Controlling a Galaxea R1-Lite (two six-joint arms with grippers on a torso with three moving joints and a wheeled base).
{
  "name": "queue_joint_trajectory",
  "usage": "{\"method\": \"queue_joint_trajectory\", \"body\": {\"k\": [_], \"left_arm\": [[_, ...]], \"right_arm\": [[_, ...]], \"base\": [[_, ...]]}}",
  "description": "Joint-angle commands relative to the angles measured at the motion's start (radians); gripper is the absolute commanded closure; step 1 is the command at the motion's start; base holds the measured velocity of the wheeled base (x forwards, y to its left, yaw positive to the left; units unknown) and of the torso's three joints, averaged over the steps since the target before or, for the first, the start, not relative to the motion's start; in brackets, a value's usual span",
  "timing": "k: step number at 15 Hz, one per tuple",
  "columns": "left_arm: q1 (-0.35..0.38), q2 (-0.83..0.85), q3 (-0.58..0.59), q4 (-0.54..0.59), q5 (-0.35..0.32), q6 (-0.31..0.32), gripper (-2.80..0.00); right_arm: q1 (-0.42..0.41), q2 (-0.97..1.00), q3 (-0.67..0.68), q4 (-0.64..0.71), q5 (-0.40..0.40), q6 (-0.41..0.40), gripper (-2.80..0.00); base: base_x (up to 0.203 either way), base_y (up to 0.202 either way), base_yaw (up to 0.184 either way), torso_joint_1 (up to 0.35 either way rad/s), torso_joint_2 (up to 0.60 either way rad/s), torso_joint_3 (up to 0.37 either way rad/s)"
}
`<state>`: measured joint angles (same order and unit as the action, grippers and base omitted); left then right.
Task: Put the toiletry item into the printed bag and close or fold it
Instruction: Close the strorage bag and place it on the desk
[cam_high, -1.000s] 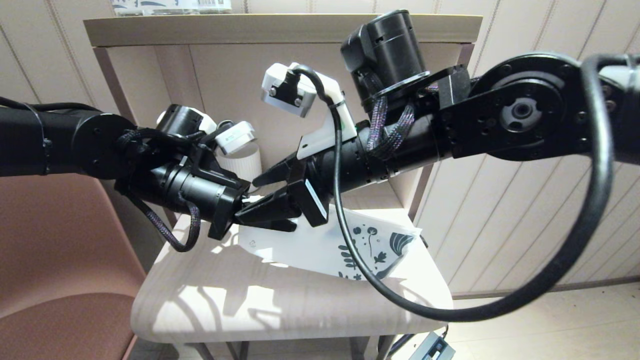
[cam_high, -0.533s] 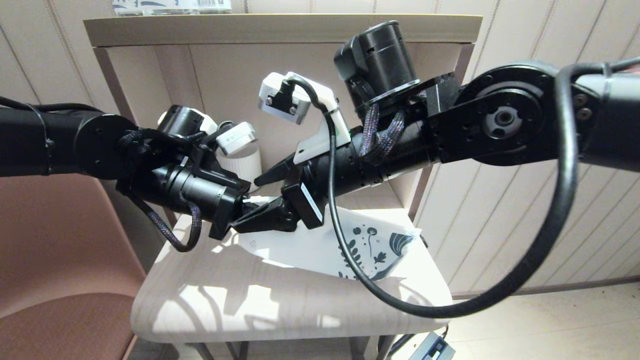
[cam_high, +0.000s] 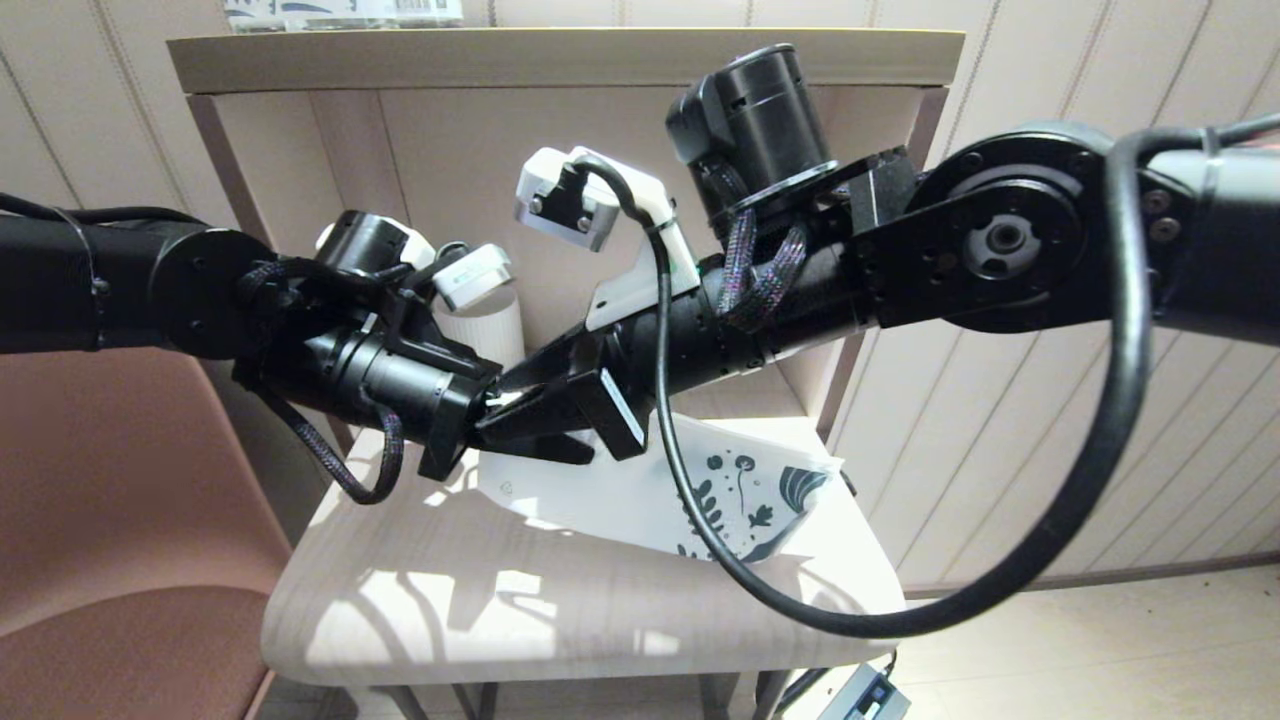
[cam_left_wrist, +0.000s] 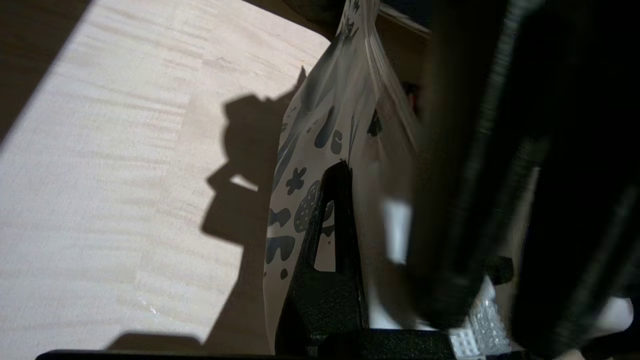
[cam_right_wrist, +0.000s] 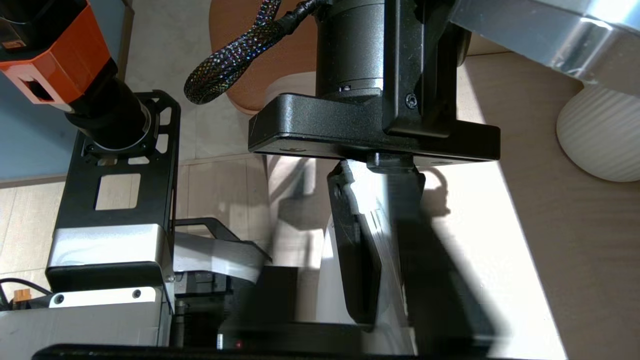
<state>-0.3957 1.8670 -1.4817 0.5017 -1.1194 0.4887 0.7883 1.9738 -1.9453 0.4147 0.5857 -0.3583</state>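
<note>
toiletry item — not discernible | printed bag (cam_high: 640, 490) mouth — hidden behind both grippers

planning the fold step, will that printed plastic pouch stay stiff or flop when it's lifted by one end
Probably floppy: the thin, translucent white plastic pouch with dark leaf print sags from the left pincer to the pale wooden tabletop. Likely light; its raised end hangs clear. The smooth film may slip, so the right pincer should grip firmly.

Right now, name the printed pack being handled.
The printed bag on the table, left gripper and right gripper at its plain end; the other pack lies atop the shelf.
</note>
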Motion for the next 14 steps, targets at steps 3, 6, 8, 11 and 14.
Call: {"method": "queue_joint_trajectory", "body": {"k": [3, 6, 8, 11, 14], "left_arm": [[0.000, 0.000, 0.002, 0.003, -0.007, 0.004, 0.00], [0.000, 0.000, 0.004, 0.003, -0.007, 0.010, 0.00], [0.000, -0.002, 0.008, 0.006, -0.007, 0.021, 0.00], [0.000, -0.005, 0.011, 0.005, -0.007, 0.022, 0.00], [0.000, -0.006, 0.012, 0.005, -0.007, 0.022, 0.00]], "right_arm": [[0.000, 0.004, 0.002, 0.003, 0.003, -0.002, 0.00], [-0.001, 0.007, 0.000, 0.001, 0.003, -0.002, 0.00], [-0.009, 0.006, 0.000, 0.001, 0.003, -0.002, 0.00], [-0.033, -0.011, 0.017, 0.003, 0.003, -0.004, 0.00], [-0.050, -0.025, 0.038, 0.003, 0.003, -0.007, 0.00]], "base": [[0.000, 0.000, 0.000, 0.000, 0.00, 0.000], [0.000, 0.000, 0.000, 0.000, 0.00, 0.000], [0.000, 0.000, 0.000, 0.000, 0.00, 0.000], [0.000, 0.000, 0.000, 0.000, 0.00, 0.000], [0.000, 0.000, 0.000, 0.000, 0.00, 0.000]]}}
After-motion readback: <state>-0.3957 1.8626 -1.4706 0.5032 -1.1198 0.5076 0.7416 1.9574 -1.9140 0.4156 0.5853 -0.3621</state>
